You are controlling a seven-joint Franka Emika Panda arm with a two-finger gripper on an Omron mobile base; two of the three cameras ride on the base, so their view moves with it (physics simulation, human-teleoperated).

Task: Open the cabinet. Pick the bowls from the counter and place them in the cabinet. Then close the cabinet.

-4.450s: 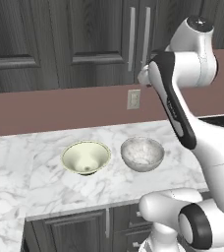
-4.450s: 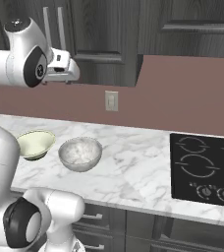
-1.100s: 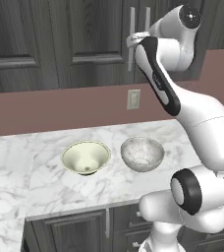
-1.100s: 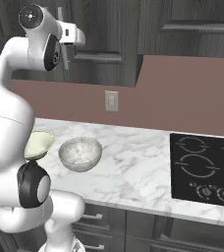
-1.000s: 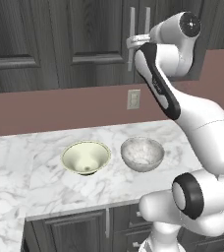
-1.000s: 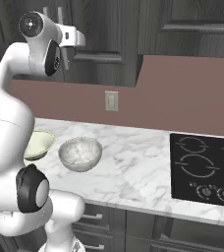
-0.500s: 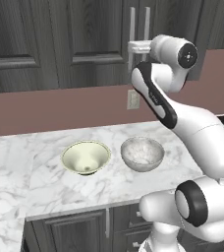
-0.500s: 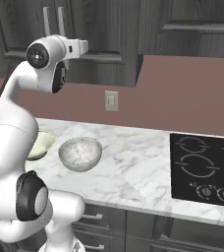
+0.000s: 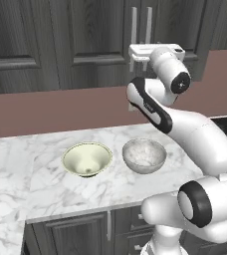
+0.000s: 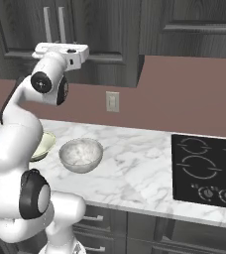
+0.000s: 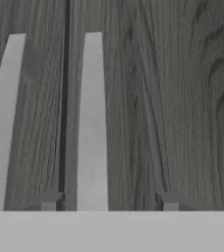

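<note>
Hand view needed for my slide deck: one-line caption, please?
Fingers straddle the right silver handle on the closed cabinet.

The closed cabinet (image 9: 100, 45) doors block entry, while open counter (image 10: 135, 163) lies around both bowls (image 9: 87, 159).

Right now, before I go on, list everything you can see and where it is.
Cabinet: one, dark grey, on the wall, doors shut.
Handles: two, silver, upright at the door seam.
Bowls: two on the counter, apart; cream to the left, marbled grey to the right.
Counter: one, white marble.
Cooktop: one, black, set in the counter to the right.
Wall outlet: one, pale, on the brown backsplash.
Low cabinets: dark, under the counter.
Gripper: one, fingertips either side of the right handle, a gap on both sides.
</note>
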